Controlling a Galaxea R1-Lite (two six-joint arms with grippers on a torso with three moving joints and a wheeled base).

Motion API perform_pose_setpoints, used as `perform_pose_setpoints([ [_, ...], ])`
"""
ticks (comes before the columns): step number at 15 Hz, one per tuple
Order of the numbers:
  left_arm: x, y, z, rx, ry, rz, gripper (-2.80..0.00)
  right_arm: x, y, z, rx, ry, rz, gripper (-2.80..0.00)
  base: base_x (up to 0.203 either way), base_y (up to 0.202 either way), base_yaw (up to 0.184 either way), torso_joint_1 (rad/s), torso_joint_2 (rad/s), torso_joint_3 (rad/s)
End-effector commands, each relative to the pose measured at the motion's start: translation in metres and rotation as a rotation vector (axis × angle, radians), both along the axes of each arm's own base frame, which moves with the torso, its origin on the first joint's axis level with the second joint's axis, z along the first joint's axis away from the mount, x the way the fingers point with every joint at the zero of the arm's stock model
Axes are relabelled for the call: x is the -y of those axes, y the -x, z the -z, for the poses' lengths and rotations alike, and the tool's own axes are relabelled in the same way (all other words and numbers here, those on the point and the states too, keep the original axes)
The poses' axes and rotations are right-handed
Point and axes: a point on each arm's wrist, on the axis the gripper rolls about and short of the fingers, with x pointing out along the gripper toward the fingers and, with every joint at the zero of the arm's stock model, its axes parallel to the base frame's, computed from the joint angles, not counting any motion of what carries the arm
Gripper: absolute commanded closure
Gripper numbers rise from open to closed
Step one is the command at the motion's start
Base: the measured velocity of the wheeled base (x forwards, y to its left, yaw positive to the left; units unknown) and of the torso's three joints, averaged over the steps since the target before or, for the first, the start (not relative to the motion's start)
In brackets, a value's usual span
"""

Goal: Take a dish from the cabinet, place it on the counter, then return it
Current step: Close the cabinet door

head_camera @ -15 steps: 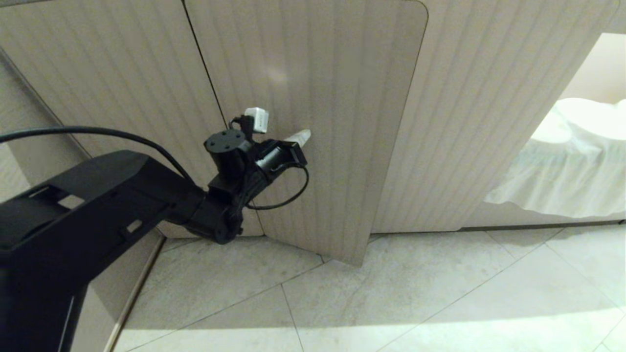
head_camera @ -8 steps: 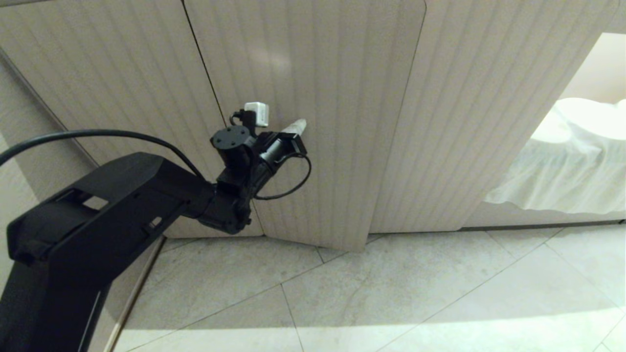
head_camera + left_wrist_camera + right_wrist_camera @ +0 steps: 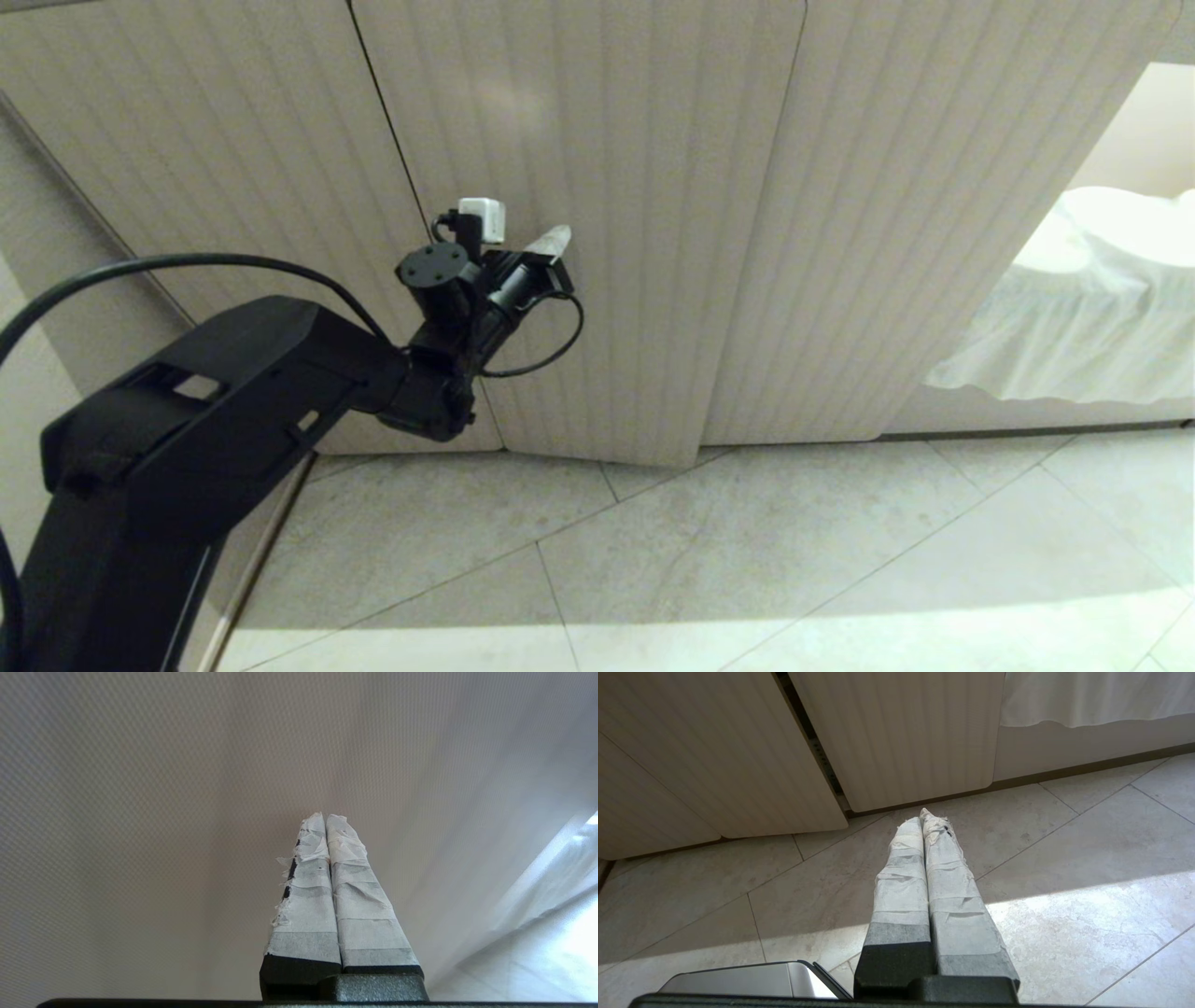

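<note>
The left hand is pressed up against the fluted front of the cabinet, its two tape-wrapped fingers squeezed tight together with nothing between them. In the left wrist view the fingertips point straight at the ribbed door panel, which fills nearly the whole picture; whether the tips actually touch the panel cannot be told. From the head view the black left arm reaches up from the lower left, a black cable looping beside the wrist and a small white block sitting on top of it. The middle door lies almost flush with its neighbours, only its bottom corner standing a little proud over the tiled floor. The right hand hangs low over the floor tiles, well apart from the cabinet doors, its taped fingers likewise closed together and empty. The dish is in none of the views. To the right of the cabinet a white cloth drapes down over something.
</note>
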Motion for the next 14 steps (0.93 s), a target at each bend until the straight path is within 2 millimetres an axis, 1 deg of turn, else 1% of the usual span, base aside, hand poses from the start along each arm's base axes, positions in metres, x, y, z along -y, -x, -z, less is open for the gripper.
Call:
perform_pose_setpoints([
  [1,-0.006,-0.008,0.006,0.013,-0.007,-0.042,0.0,0.0,0.0,0.0,0.001,0.0,-0.001,0.0,0.0,0.0,0.0,0.0,0.0,0.0],
  [3,-0.008,-0.005,0.003,0.008,-0.005,-0.056,0.0,0.0,0.0,0.0,0.001,0.0,0.0,0.0,0.0,0.0,0.0,0.0,0.0,0.0],
  [5,-0.015,0.013,-0.006,-0.022,-0.015,-0.063,0.0,0.0,0.0,0.0,0.001,0.0,0.0,0.0,0.0,0.0,0.0,0.0,0.0,0.0],
  [7,-0.026,0.043,-0.011,-0.08,-0.039,-0.063,0.0,0.0,0.0,0.0,0.001,0.0,-0.001,0.0,0.0,0.0,0.0,0.0,0.0,0.0],
  [11,-0.056,0.119,-0.033,-0.13,-0.082,-0.078,0.0,0.0,0.0,0.0,0.001,0.0,0.0,0.0,0.0,0.0,0.0,0.0,0.0,0.0],
  [12,-0.063,0.134,-0.04,-0.122,-0.084,-0.086,0.0,0.0,0.0,0.0,0.001,0.0,0.0,0.0,0.0,0.0,0.0,0.0,0.0,0.0],
  [14,-0.074,0.156,-0.053,-0.1,-0.095,-0.106,0.0,0.0,0.0,0.0,0.001,0.0,-0.001,0.0,0.0,0.0,0.0,0.0,0.0,0.0],
])
